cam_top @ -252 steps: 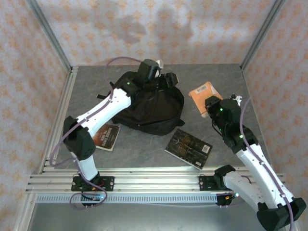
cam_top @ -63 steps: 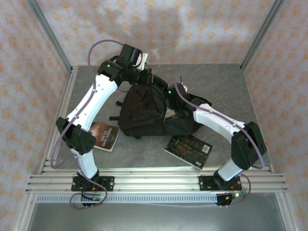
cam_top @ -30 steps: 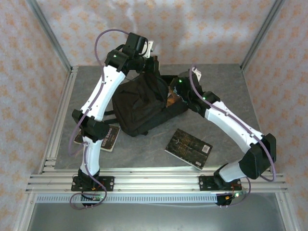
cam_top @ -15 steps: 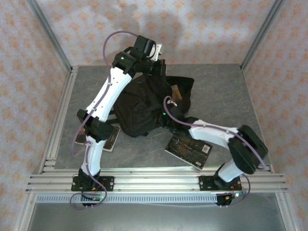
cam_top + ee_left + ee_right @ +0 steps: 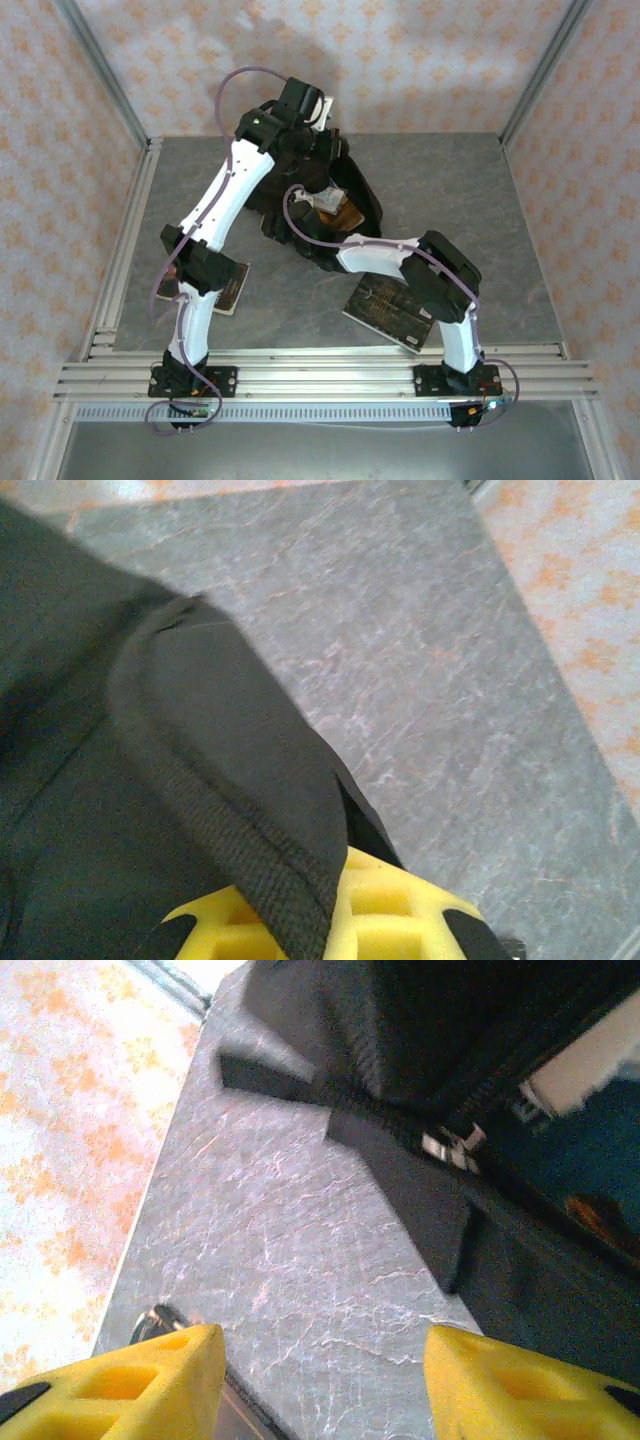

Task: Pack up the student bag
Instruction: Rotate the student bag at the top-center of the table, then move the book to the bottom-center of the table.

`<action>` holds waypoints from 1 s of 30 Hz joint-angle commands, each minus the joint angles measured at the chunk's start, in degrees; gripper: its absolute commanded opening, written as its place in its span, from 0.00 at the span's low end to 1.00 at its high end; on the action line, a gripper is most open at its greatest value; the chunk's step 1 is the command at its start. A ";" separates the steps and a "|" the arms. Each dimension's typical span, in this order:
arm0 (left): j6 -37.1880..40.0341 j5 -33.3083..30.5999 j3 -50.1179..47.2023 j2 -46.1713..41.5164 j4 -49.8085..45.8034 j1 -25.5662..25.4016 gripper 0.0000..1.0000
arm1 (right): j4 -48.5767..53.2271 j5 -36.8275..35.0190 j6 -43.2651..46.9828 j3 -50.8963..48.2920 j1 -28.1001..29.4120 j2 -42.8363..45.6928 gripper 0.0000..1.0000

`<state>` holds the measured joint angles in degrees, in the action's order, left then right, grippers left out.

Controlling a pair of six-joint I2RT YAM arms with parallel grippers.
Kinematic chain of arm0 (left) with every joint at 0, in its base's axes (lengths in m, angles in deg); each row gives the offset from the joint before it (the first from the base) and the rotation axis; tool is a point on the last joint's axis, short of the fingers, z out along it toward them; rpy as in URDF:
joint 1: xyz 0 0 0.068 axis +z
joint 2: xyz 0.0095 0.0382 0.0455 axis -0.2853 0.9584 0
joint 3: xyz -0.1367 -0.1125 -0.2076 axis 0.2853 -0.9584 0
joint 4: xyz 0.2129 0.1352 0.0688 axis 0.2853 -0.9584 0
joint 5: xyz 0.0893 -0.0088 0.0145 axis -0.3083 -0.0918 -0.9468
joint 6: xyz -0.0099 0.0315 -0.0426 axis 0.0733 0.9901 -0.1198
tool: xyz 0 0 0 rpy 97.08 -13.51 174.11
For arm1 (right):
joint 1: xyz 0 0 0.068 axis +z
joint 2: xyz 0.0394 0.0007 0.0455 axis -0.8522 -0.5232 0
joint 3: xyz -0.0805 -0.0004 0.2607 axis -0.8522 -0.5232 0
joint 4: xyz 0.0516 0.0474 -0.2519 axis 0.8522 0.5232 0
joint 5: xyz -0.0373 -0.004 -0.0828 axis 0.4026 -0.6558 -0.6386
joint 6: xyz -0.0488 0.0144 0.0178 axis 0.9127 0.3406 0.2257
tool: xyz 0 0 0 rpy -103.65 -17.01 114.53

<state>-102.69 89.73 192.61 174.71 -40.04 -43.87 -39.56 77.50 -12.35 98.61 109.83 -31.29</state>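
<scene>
From above, the student bag (image 5: 362, 200) lies toward the back of the grey stone-patterned table (image 5: 450, 190). It is a slumped black lump of soft fabric, with its mouth gaping toward the right. One orange-brown book (image 5: 343, 212) shows inside that mouth. Two more books lie flat outside the bag. A black one (image 5: 385, 305) sits near its front right, partly under the right arm, and a dark brown one with pale lettering (image 5: 228, 285) sits near its front left. The left gripper (image 5: 312, 148) is at the bag's far top edge. The right gripper (image 5: 288, 225) is low against the bag's near left side.

At the left wrist, the left gripper (image 5: 330, 920) has its yellow fingers clamped on a fold of the bag (image 5: 150, 780). The cloth is matte and woven, with a ribbed hem. The table (image 5: 450, 680) lies beyond it.

At the right wrist, the right gripper (image 5: 320, 1380) has its two yellow fingers standing well apart, holding nothing, with bare table (image 5: 280, 1260) between them. The bag (image 5: 450, 1020) is just ahead, trailing one flat black strap (image 5: 400, 1180) with a small metal buckle (image 5: 440, 1145).
</scene>
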 commanded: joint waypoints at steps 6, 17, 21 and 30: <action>-4.34 2.56 -9.47 1.03 6.19 4.39 0.00 | 11.26 6.38 11.44 -12.47 -0.31 17.36 0.50; -4.87 -2.75 -27.20 -8.82 13.84 1.77 0.34 | 54.31 -25.20 2.83 -18.62 -1.13 44.09 0.15; -2.04 -10.97 -33.23 -16.20 14.30 -4.12 0.53 | 71.37 -29.15 -9.25 -18.94 -2.86 44.01 0.23; -4.95 -39.87 -58.07 -33.67 25.99 -19.66 0.59 | 71.07 -20.20 -19.68 -31.02 -14.65 48.13 0.21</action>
<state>-105.42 62.98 141.46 144.15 -19.75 -63.17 28.83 55.25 -26.65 70.31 98.11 15.07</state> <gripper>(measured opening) 0.585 0.213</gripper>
